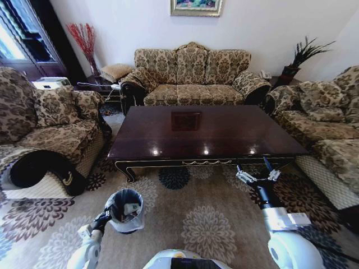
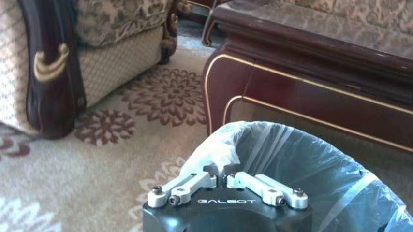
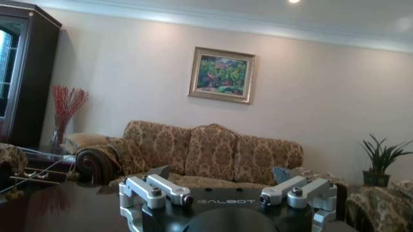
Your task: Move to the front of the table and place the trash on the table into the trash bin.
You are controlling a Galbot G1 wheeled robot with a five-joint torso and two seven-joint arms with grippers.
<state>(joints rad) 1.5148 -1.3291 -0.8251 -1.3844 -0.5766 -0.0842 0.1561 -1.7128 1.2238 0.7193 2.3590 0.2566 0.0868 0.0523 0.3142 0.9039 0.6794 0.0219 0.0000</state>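
Room: three patterned sofas (image 1: 192,72) ring a flowered carpet (image 1: 207,224), with a framed painting (image 3: 221,74) on the far wall
Table: the dark glossy table (image 1: 235,131) stands just ahead of the robot, its polished top showing a square inlay and lamp reflections; I see no litter lying on it from here
Bin: the small black bin (image 1: 125,209) with its pale plastic liner hangs off the carpet in front of the table's near left corner, carried by the left arm; something pale sits inside, too small to name
How the bin handles: I judge it light and stiff in the body, but the liner (image 2: 303,159) is thin, slippery film that could slide or tear, so the hold belongs on the hard rim under the folded bag, which is where it is taken
Left gripper: the left gripper (image 2: 226,180) is pinched closed on the bin's near rim, liner caught between the fingers
Right gripper: the right gripper (image 1: 258,176) hovers just short of the table's front edge, right of centre, jaws spread wide and holding nothing
Trash: no loose pieces can be made out on the tabletop
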